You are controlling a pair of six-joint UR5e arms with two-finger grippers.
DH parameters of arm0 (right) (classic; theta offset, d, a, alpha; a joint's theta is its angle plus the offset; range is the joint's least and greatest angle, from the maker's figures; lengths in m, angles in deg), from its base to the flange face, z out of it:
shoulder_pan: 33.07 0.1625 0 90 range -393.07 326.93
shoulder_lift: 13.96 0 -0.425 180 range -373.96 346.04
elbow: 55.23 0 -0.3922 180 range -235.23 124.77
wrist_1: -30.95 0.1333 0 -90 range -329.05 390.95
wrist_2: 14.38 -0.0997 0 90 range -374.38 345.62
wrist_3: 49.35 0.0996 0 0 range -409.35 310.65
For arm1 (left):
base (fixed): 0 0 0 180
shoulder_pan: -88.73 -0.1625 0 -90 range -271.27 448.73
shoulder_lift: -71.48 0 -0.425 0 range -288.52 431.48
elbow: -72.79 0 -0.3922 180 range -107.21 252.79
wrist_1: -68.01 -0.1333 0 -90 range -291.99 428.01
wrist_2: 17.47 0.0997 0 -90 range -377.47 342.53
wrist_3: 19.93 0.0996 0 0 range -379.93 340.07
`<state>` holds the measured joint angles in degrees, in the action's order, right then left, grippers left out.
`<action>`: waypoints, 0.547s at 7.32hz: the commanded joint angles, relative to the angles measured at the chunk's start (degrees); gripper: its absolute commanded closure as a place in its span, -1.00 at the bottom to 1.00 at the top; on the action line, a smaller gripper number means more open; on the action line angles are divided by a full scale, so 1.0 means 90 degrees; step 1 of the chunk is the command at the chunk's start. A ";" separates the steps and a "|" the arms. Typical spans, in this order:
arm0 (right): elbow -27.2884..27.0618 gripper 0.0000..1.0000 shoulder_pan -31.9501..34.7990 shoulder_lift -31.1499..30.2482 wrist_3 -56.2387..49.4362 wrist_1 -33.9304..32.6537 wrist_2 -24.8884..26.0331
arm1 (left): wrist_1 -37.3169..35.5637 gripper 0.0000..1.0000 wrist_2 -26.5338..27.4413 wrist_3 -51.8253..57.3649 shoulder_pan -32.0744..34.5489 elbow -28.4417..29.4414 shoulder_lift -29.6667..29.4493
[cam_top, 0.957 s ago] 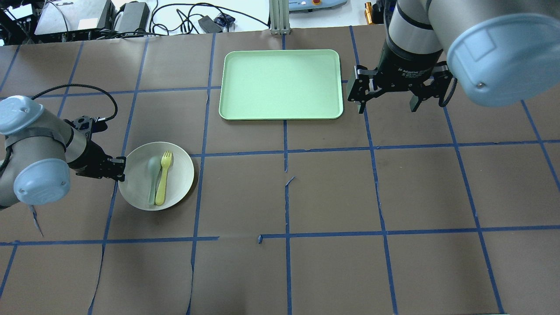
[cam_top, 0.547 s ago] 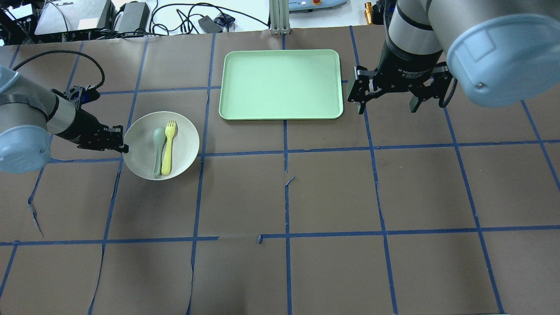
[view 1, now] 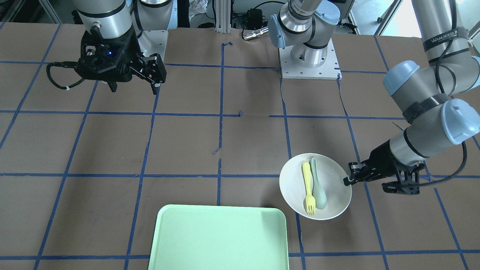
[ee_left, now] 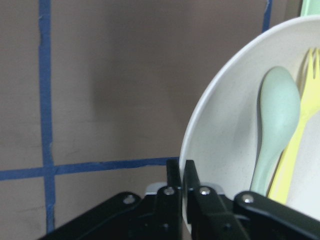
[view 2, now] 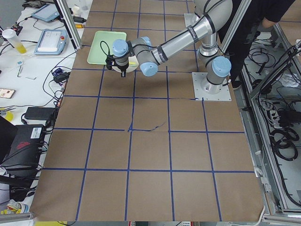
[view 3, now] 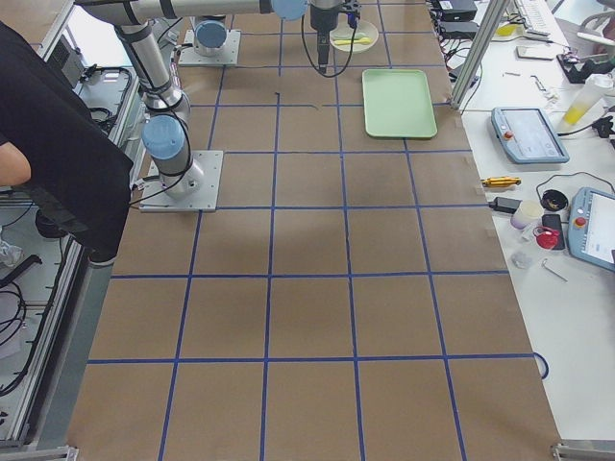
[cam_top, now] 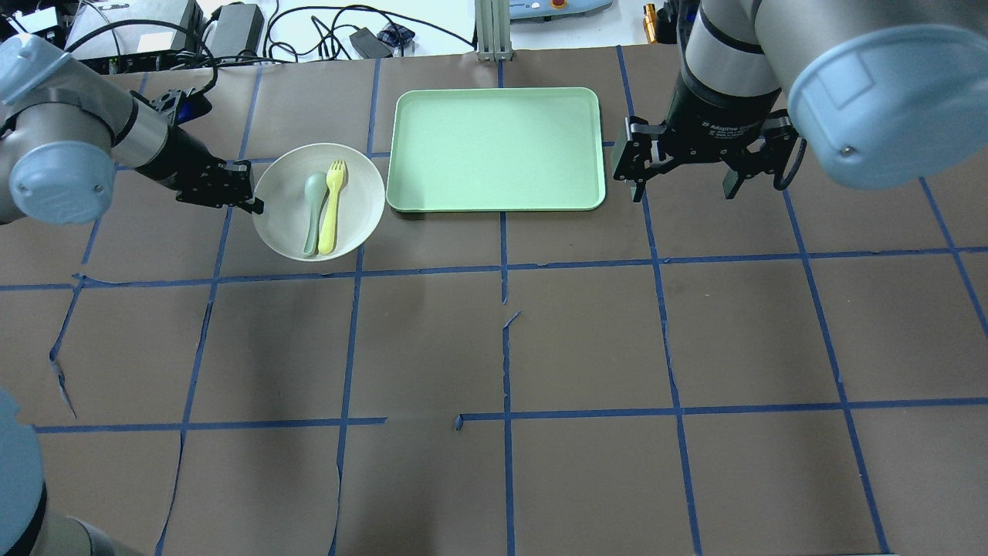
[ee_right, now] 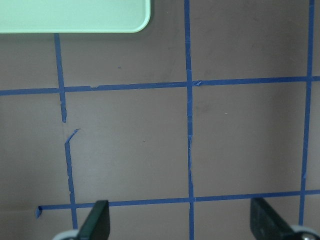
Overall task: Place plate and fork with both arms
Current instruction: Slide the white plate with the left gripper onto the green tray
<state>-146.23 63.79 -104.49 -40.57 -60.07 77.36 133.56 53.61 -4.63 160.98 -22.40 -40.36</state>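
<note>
The left arm (cam_top: 93,147) reaches low across the desk (cam_top: 587,340). The left jaws are pinched shut on the rim of the plate (cam_top: 363,193). In the wrist view the rim is caught between the two jaws, which stand almost together. The plate spreads away from the left jaws, and its far edge comes just beside one short side of the tray (cam_top: 494,147). Whether plate and tray touch cannot be told, but the plate is held clear of the desk.

Two pieces lie side by side in the plate. The spoon (cam_top: 312,212) is nearer the left jaws and the fork (cam_top: 332,208) is just beyond it, close against it. Both lie crosswise to the line along which the jaws reach. The fork's tines and the spoon's bowl are at the same end, pointing away from the robot.

The right arm (cam_top: 725,69) hangs high over open desk, well away from the tray. The right jaws point downward, spread wide and holding nothing, above bare desk crossed by blue tape (cam_top: 587,265). The tray lies well away from them, on the side toward the left jaws. The plate and fork are past the tray, well apart from the right jaws.
</note>
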 commanded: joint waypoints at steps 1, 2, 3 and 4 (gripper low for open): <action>-0.0015 -1.00 0.0000 0.0000 0.0000 -0.0004 -0.0008 | 0.0100 1.00 -0.0231 -0.0721 0.0720 0.1274 -0.1113; -0.0025 -1.00 0.0000 0.0000 0.0000 -0.0004 -0.0008 | 0.0109 1.00 -0.0280 -0.0984 0.0993 0.1889 -0.1553; -0.0025 -1.00 0.0000 0.0000 0.0000 -0.0004 -0.0008 | 0.0119 1.00 -0.0396 -0.1151 0.1238 0.2436 -0.1983; -0.0025 -1.00 0.0000 0.0000 0.0000 -0.0004 -0.0008 | 0.0119 1.00 -0.0455 -0.1424 0.1453 0.2857 -0.2316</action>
<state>-146.44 63.79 -104.49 -40.57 -60.10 77.29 134.57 50.37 -14.60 171.33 -2.27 -56.79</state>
